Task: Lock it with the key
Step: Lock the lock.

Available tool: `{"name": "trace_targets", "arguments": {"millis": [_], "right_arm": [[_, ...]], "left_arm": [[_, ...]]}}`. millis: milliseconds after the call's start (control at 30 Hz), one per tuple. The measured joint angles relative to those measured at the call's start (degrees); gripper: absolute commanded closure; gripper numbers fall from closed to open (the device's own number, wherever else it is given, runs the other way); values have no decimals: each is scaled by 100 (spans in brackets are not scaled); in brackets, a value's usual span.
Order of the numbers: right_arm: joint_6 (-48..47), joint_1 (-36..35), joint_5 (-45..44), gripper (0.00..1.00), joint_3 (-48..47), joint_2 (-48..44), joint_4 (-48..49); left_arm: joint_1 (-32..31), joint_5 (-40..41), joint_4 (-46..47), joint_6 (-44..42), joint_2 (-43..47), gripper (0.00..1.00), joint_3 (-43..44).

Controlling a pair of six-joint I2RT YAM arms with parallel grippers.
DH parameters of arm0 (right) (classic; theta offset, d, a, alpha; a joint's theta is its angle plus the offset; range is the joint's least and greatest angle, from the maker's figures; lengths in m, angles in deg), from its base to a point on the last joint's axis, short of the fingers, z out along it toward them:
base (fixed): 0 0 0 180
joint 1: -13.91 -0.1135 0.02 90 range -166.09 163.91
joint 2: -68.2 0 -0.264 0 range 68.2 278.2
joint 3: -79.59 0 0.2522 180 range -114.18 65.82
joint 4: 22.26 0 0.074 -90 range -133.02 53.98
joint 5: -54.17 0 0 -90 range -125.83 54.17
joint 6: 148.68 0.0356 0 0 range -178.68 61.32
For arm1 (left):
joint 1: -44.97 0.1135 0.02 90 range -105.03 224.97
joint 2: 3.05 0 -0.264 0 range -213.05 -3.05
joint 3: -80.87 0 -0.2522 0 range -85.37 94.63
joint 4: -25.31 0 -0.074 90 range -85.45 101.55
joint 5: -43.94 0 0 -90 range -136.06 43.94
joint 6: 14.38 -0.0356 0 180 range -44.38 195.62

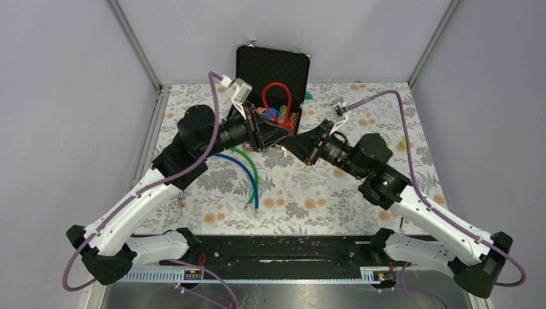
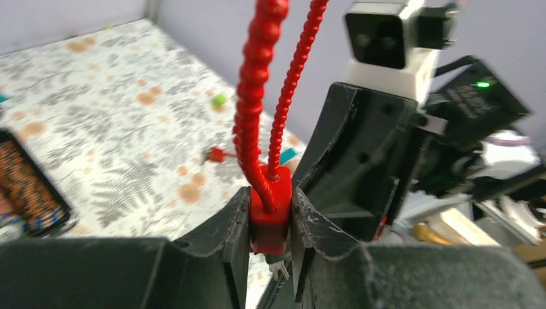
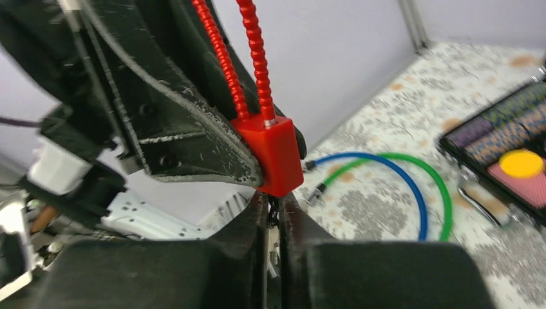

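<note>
Lock body (image 2: 269,193): smooth red plastic, shining slightly inside the left claw (image 2: 270,225).
Cable (image 2: 256,96): ribbed red coating, rising above that claw.
Claw fingers (image 2: 233,235): matt black plastic, showing pale scuffs.
Table cover (image 2: 129,116): matt floral print, lying beyond the claw.

Your top external view looks down from above the near edge, taking in the whole table (image 1: 309,193) from afar. Your left wrist view looks along its fingers (image 2: 216,248), very close on the red lock (image 2: 270,209), facing the right arm's camera (image 2: 380,32). Your right wrist view faces the opposite way, equally close. All three views share that lock. The blue cable (image 3: 420,212) shows from the right wrist and from above.
</note>
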Motion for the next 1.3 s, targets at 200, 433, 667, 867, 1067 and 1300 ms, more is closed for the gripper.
{"name": "trace_targets", "arguments": {"millis": [200, 433, 667, 867, 1067, 1300], "right_arm": [[-590, -2, -114, 10, 7, 319, -767], [-789, -2, 479, 9, 503, -101, -691], [-730, -2, 776, 12, 898, -337, -13], [-442, -2, 787, 17, 981, -323, 723], [-149, -2, 793, 45, 962, -232, 1198], [116, -4, 778, 43, 905, -186, 1222]], "left_arm": [[42, 592, -586, -490, -254, 100, 0], [70, 354, -680, -925, -221, 100, -2], [81, -341, -466, -876, -15, 100, -15], [81, -992, -50, -579, 74, 100, -83], [81, -1268, 179, -361, 101, 100, -164], [98, -1445, 494, -116, 140, 100, -251]]}}
